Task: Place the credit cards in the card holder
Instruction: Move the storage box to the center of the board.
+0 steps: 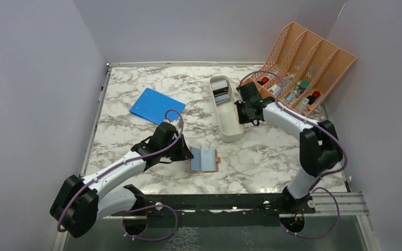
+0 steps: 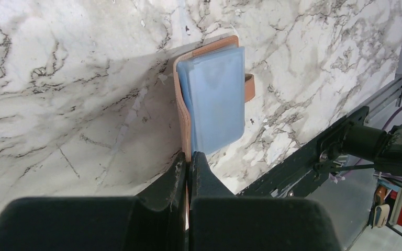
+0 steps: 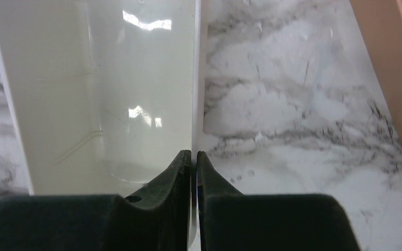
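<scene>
While the left fingers [image 2: 179,175] are pinched shut on the brown edge of the card holder [image 2: 214,99], the holder itself is held opened out above the marble bench [image 1: 272,151], toward the near side and roughly midway between the two arms. Its pale blue inside faces up, and a small brown tab [image 2: 249,87] sticks out from the side away from the fingers. In the left wrist view the brown edge runs straight up from between the fingertips, with the blue sleeves lying just beside it.

The right fingers [image 3: 180,167] are closed narrowly on the thin side wall of the white tray [image 1: 229,123], one finger inside the wall and one outside. The tray is long and oblong and sits on the far half of the bench, angled so that its near end points slightly to the right and is well apart from the holder. At its far end lie a few flat pieces, silver and dark, which look like the cards [image 1: 221,95]; they are too small in the top view to count or tell apart.

A blue notebook [image 1: 157,104] lies flat on the far left of the bench, beyond the left arm [image 1: 120,170]. A peach lattice organiser [image 1: 306,65] stands at the far right corner, with small items in its slots, just beyond the right arm [image 1: 293,120].
</scene>
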Available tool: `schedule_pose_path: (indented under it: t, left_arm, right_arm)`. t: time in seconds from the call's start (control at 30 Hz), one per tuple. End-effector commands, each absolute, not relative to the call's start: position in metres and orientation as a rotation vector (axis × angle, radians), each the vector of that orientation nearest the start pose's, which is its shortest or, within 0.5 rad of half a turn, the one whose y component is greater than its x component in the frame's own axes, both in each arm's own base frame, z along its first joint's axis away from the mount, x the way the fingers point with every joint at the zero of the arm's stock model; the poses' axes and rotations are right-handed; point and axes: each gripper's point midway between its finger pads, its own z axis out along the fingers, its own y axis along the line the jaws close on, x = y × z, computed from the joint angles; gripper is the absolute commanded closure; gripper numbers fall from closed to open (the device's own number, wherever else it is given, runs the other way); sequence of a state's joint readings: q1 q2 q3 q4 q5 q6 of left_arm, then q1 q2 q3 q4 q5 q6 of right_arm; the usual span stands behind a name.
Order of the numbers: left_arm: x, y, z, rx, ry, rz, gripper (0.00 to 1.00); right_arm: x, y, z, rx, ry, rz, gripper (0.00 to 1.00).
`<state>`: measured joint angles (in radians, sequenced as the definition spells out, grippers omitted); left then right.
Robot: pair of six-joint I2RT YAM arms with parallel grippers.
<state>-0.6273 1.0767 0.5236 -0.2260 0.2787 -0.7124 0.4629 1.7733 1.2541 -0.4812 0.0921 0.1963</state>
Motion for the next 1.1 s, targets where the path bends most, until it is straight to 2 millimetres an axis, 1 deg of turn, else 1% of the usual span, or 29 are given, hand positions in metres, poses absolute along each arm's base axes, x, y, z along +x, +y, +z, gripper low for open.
schedule_pose_path:
  t: [0.0, 0.17, 0.23, 0.37, 0.47, 0.53, 0.63, 0.73, 0.8, 0.87, 0.93, 0.97, 1.0, 1.07]
  left_arm:
    - [0.197, -0.225, 0.098, 0.038, 2.469, -0.915, 1.00]
    - [0.198, -0.227, 0.097, 0.032, 2.475, -0.924, 1.00]
    - [0.196, -0.228, 0.097, 0.031, 2.482, -0.933, 1.00]
    - [0.194, -0.229, 0.097, 0.030, 2.482, -0.953, 1.00]
    - [0.193, -0.229, 0.097, 0.022, 2.482, -0.957, 1.00]
    - [0.193, -0.228, 0.098, 0.015, 2.480, -0.958, 1.00]
    - [0.190, -0.227, 0.097, 0.008, 2.484, -0.966, 1.00]
    - [0.188, -0.226, 0.097, 0.002, 2.483, -0.969, 1.00]
    - [0.188, -0.227, 0.097, 0.003, 2.482, -0.973, 1.00]
    - [0.187, -0.227, 0.098, 0.005, 2.482, -0.976, 1.00]
    - [0.188, -0.227, 0.100, 0.005, 2.475, -0.979, 1.00]
    - [0.187, -0.227, 0.100, 0.005, 2.474, -0.980, 1.00]
    - [0.187, -0.227, 0.099, 0.005, 2.476, -0.979, 1.00]
    - [0.187, -0.228, 0.099, 0.007, 2.477, -0.987, 1.00]
  right_arm:
    - [0.315, 0.159, 0.073, -0.251, 2.657, 0.159, 0.88]
    - [0.262, 0.140, 0.062, -0.189, 2.727, 0.189, 0.88]
    - [0.244, 0.138, 0.061, -0.157, 2.737, 0.229, 0.88]
    - [0.220, 0.142, 0.062, -0.144, 2.719, 0.360, 0.88]
    - [0.215, 0.145, 0.072, -0.122, 2.704, 0.356, 0.89]
    - [0.211, 0.146, 0.080, -0.102, 2.698, 0.379, 0.89]
    - [0.200, 0.149, 0.086, -0.084, 2.690, 0.433, 0.89]
    - [0.190, 0.149, 0.084, -0.066, 2.693, 0.468, 0.89]
    - [0.187, 0.151, 0.085, -0.067, 2.690, 0.497, 0.89]
    - [0.192, 0.148, 0.093, -0.040, 2.651, 0.480, 0.84]
    - [0.199, 0.148, 0.108, -0.025, 2.582, 0.493, 0.83]
    - [0.203, 0.149, 0.117, -0.019, 2.541, 0.507, 0.79]
    - [0.209, 0.151, 0.123, -0.010, 2.497, 0.520, 0.73]
    - [0.219, 0.156, 0.138, 0.007, 2.415, 0.560, 0.66]
